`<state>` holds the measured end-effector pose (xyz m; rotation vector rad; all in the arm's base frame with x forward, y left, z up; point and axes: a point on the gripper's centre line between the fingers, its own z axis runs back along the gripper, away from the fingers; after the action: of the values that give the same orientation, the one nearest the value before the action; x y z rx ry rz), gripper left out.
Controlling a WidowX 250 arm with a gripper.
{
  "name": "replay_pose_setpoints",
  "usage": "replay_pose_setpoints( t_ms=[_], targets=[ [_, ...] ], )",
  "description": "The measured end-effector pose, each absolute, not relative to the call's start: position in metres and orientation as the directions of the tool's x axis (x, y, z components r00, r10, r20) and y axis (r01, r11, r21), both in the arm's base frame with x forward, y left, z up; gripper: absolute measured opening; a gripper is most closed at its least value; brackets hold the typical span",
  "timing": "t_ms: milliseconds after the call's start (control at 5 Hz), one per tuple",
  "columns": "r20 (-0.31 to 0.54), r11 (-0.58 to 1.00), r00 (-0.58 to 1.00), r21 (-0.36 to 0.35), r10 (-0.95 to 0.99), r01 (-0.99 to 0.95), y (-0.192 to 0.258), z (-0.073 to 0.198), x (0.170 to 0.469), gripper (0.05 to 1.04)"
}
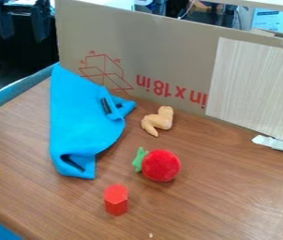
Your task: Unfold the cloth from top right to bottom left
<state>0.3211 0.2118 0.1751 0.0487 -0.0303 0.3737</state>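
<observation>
The top edge cuts off the gripper [23, 38], upper left. The right edge crops the cardboard [169, 56], the bottom edge the table [225, 211].

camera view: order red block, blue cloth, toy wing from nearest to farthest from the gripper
From the gripper at the upper left:
1. blue cloth, left side of the table
2. toy wing, right of the cloth, by the cardboard
3. red block, toward the near edge

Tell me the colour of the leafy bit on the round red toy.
The leafy bit is green; it shows best in the camera view.
</observation>
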Motion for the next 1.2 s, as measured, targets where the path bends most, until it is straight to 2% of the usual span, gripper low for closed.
replay_pose_setpoints(
  t_ms=[200, 400, 600, 800, 1000, 1200],
  targets=[
    [-0.002, 0.931, 0.931, 0.026, 0.365, -0.365, 0.211, 0.159, 0.323, 1.000],
    [-0.028, 0.940, 0.940, -0.041, 0.339, -0.340, 0.202, 0.152, 0.325, 1.000],
    [0.069, 0.931, 0.944, -0.203, 0.323, -0.303, 0.180, 0.123, 0.343, 1.000],
    [0.233, 0.887, 0.887, -0.343, 0.399, -0.309, 0.167, 0.131, 0.357, 1.000],
    [0.300, 0.843, 0.822, -0.410, 0.484, -0.347, 0.164, 0.122, 0.371, 1.000],
    [0.328, 0.820, 0.772, -0.400, 0.545, -0.409, 0.171, 0.111, 0.382, 0.999]
  ],
)
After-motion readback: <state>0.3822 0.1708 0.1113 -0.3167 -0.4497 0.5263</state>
